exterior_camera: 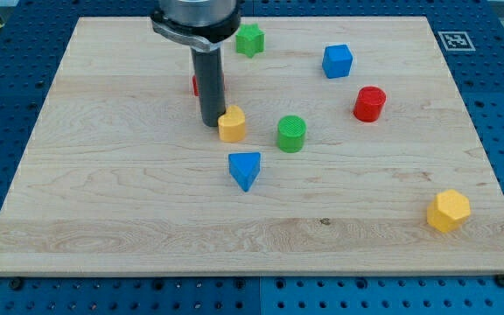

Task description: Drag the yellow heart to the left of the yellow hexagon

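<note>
One rod, no claw to open or close; my tip (212, 123) touches the yellow heart (232, 124) at upper centre, on its left side. Yellow hexagon (448, 210) sits lower right, well apart; risk: heart slips off sideways, or strikes the green cylinder (291, 133) just beside it.

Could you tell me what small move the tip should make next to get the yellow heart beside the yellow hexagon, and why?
Probably a short push toward the view's lower right. My tip sits against the yellow heart on its left side, and the yellow hexagon lies far off at the lower right; the blue triangular block sits close below the heart.
</note>
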You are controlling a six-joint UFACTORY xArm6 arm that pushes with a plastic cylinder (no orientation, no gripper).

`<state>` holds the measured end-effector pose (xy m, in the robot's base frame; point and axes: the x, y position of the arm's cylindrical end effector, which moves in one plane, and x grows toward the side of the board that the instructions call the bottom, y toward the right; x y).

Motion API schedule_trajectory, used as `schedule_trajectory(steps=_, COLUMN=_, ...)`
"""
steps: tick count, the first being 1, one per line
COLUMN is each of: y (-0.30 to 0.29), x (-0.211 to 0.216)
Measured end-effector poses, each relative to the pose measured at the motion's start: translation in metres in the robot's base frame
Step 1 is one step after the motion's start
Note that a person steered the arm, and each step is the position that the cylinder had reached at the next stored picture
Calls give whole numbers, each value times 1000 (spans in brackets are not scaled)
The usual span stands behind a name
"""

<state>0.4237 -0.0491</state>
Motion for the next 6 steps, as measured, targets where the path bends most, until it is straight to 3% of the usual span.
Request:
schedule_trajectory(steps=3, y=99, x=22)
schedule_trajectory(steps=6, y=73, x=25)
